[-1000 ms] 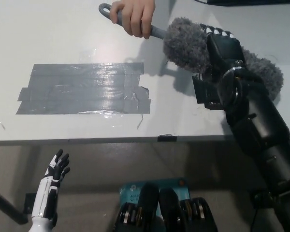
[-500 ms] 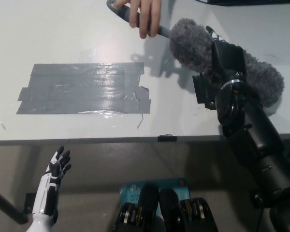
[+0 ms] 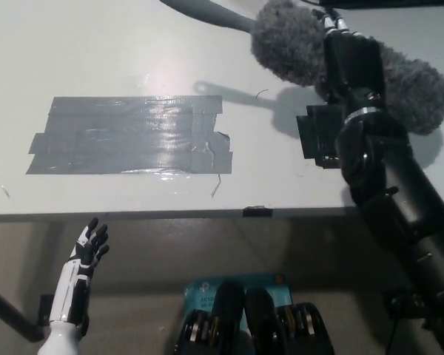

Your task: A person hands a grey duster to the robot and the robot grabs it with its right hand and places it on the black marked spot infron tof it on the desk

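Gone from view since the earlier frame is the person's hand, so the handover looks done and carrying begins. Nearest, the left robot hand rests below the tabletop edge, fingers spread. Farther, the black marked spot lies bare. Farthest, the right robot hand clasps the grey duster, raised well right of the spot; next it must swing left and lower.
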Robot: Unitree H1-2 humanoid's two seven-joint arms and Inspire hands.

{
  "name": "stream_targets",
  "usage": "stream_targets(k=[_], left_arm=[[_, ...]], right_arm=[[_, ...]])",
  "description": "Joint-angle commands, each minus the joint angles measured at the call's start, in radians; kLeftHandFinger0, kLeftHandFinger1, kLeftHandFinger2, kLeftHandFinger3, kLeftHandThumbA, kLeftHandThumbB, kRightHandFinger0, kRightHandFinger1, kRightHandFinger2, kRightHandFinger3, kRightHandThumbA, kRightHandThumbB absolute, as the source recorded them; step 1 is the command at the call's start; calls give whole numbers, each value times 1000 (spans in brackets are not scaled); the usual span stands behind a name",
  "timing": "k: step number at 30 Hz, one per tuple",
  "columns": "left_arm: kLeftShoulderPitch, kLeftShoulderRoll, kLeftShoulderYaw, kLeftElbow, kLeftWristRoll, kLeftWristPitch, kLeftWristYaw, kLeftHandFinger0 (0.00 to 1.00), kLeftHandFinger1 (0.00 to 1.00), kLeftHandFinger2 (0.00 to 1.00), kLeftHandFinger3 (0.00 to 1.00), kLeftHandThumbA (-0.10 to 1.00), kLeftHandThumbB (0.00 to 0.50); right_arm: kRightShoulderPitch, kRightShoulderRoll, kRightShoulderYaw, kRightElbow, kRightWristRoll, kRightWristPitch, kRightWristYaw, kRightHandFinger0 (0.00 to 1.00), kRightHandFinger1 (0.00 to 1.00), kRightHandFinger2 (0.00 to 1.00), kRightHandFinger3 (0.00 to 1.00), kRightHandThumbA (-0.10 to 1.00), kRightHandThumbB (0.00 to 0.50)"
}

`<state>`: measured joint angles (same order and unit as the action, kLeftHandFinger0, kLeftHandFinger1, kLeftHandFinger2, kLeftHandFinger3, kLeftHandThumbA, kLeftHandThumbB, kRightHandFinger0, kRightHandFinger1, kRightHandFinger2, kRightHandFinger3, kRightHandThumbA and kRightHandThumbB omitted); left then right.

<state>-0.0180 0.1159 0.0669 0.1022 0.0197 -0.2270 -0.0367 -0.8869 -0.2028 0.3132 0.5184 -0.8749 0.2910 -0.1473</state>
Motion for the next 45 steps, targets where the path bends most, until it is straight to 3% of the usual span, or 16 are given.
stream_targets(k=[1, 4, 10, 13, 18, 23, 25, 27, 30, 31, 32, 33, 34, 35, 37, 45], left_arm=[[-15, 16, -3, -33, -12, 0, -12, 1000, 1000, 1000, 1000, 990, 57], [-17, 18, -3, -31, -14, 0, -15, 1000, 1000, 1000, 1000, 988, 62], [-20, 22, 0, -31, -14, 4, -12, 1000, 1000, 1000, 1000, 989, 68], [-20, 23, -2, -30, -11, 6, -12, 1000, 1000, 1000, 1000, 989, 66], [-16, 22, -2, -32, -16, 5, -12, 1000, 1000, 1000, 1000, 976, 61], [-21, 21, -2, -34, -13, 12, -9, 1000, 1000, 1000, 1000, 974, 67], [-22, 19, -1, -38, -14, 18, -9, 1000, 1000, 1000, 1000, 976, 70], [-24, 19, -2, -37, -11, 16, -8, 1000, 1000, 1000, 1000, 977, 69], [-25, 20, -3, -39, -10, 15, -9, 1000, 1000, 1000, 1000, 978, 64], [-26, 19, -3, -40, -12, 15, -9, 1000, 1000, 1000, 1000, 972, 62], [-26, 20, -2, -43, -12, 17, -9, 1000, 1000, 1000, 1000, 970, 57], [-26, 22, -3, -42, -8, 16, -9, 1000, 1000, 1000, 1000, 971, 56], [-29, 23, -2, -43, -10, 19, -10, 1000, 1000, 1000, 1000, 971, 58], [-30, 23, -2, -45, -12, 21, -10, 1000, 1000, 1000, 1000, 968, 59], [-36, 23, 1, -43, -14, 23, -9, 1000, 1000, 1000, 1000, 961, 71], [-39, 26, 4, -44, -17, 33, -9, 1000, 1000, 1000, 1000, 953, 66]], right_arm=[[-46, -72, 15, -6, -14, -74, -53, 25, 522, 948, 850, -100, 238], [-45, -100, 21, 19, -5, -99, -65, 14, 472, 904, 842, -100, 244], [-48, -144, 29, 38, 6, -120, -50, 0, 497, 963, 933, -100, 233], [-43, -156, 33, 59, 8, -112, -37, 8, 509, 961, 895, -100, 252], [-41, -145, 37, 114, 31, -132, -36, 37, 538, 992, 930, -100, 226], [-51, -112, 58, 194, 39, -179, -69, 4, 512, 969, 929, -100, 244], [-55, -98, 71, 222, 40, -188, -63, 152, 606, 1000, 952, -100, 230], [-60, -84, 85, 251, 45, -187, -42, 122, 455, 817, 842, -100, 237], [-63, -66, 92, 286, 67, -187, -8, 1, 330, 676, 672, -100, 239], [-67, -63, 97, 295, 76, -182, 28, 53, 357, 673, 700, -40, 235], [-76, -61, 109, 300, 100, -149, 164, 244, 569, 882, 924, 173, 246], [-95, -58, 122, 321, 116, -108, 293, 596, 909, 1000, 1000, 549, 329], [-105, -59, 128, 332, 127, -106, 348, 914, 1000, 1000, 1000, 698, 393], [-109, -60, 129, 332, 141, -96, 402, 1000, 1000, 1000, 1000, 724, 443], [-113, -61, 126, 333, 155, -85, 445, 1000, 1000, 1000, 1000, 733, 497], [-108, -83, 123, 291, 153, -57, 504, 1000, 1000, 1000, 1000, 767, 500]])
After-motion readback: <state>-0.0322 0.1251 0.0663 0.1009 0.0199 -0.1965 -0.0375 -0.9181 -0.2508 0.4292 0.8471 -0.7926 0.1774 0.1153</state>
